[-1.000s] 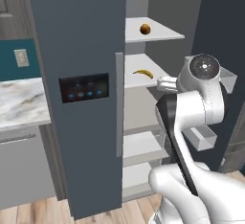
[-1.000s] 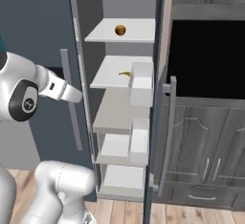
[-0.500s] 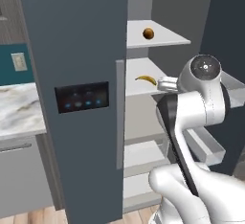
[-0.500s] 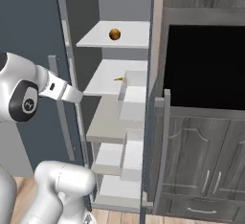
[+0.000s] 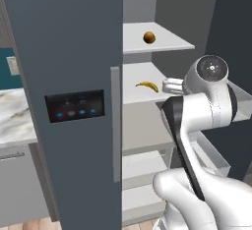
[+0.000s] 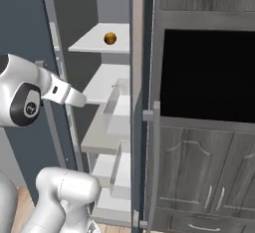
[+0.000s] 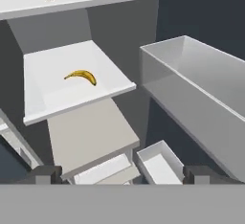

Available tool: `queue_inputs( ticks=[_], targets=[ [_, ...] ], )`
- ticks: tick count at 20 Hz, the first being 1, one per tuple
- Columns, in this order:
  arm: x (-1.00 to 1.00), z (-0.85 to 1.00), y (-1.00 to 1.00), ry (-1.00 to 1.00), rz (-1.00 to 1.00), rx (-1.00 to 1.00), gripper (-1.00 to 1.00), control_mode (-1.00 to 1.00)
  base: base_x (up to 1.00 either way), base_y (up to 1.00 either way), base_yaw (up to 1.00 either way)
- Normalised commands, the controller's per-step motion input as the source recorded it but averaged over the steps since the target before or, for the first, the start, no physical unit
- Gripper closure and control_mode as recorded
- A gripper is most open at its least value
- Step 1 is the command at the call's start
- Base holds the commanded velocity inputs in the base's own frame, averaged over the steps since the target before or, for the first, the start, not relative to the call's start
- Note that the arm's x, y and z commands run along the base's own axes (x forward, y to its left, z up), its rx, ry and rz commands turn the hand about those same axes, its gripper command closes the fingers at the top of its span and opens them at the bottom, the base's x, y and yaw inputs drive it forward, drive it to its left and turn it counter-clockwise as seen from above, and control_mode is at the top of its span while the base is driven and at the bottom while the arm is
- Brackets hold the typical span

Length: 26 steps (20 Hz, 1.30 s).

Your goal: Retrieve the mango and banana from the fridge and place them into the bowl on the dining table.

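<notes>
White fridge (image 5: 69, 52) shelves hold mango (image 5: 149, 38), banana (image 7: 82, 76); jaws wide open.

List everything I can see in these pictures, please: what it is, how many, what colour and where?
fridge: one, dark slate-blue, door open, white shelves inside
control panel: one, black with blue lights, on the closed fridge door
mango: one, orange-brown, upper shelf
banana: one, yellow, shelf below the mango
door bins: several, white, inside the open door
counter: one, marble, left of the fridge
cabinets: grey, right of the fridge
arm: one, white, before the fridge
claw: one, dark tips, open, empty
</notes>
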Motion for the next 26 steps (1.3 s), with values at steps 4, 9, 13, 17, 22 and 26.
queue_inputs(
  ticks=[4, 9, 13, 17, 22, 26],
  targets=[
    [0.0, 0.0, 0.0, 0.0, 0.0, 0.0, -1.0, 1.0, 0.64, -0.15, 0.1],
    [0.0, 0.0, 0.0, 0.0, 0.0, 0.0, -1.0, 1.0, 0.74, -0.11, 0.11],
    [0.0, 0.0, 0.0, 0.0, 0.0, 0.0, -1.0, 1.0, 0.55, -0.24, 0.1],
    [0.05, 0.02, -0.04, 0.0, 0.03, 0.01, -1.0, -1.0, 0.25, -0.15, 0.08],
    [0.16, 0.2, -0.04, 0.0, 0.13, 0.02, -1.0, -1.0, 0.0, 0.0, 0.0],
    [0.17, 0.27, -0.04, 0.0, 0.09, 0.01, -1.0, -1.0, 0.0, 0.0, 0.0]
  ],
)
